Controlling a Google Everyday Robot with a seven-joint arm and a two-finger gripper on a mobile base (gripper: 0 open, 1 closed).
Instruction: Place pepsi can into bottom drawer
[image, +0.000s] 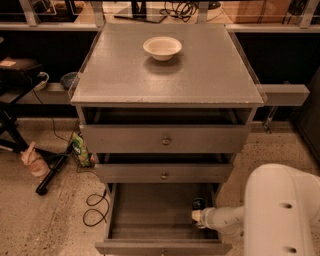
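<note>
Tool: the tool (196, 215) is inside the open bottom drawer (150, 220), low down in its right front part, at the end of a white arm (225, 218) that comes in from the right.
Tool state: I cannot tell whether it is spread, pressed together or pinching anything.
Can: the can (199, 203) is a small dark shape with a round top, upright as far as can be seen. It is right at the tool's tip on the far side, inside the bottom drawer near the right wall. Whether the tool grips it cannot be told.
Bottom drawer: pulled out towards the camera, with its grey floor bare to the left of the tool and its front edge below and nearer than the tool.
Middle drawer: the middle drawer (165, 172) sits just above the tool, slightly out, with a round knob at its centre.
Top drawer: the top drawer (165, 139) is higher again, also with a round knob.
Counter: the counter (210, 75) is the flat grey cabinet top, well above the tool.
Bowl: a cream bowl (162, 47) stands on the counter towards its back edge, far above the tool and to its left.
Robot body: a large white housing (282, 210) lies right of the tool, joined to the arm.
Floor: a looped black cable (95, 210) lies on the speckled floor well to the left of the tool, outside the drawer.
</note>
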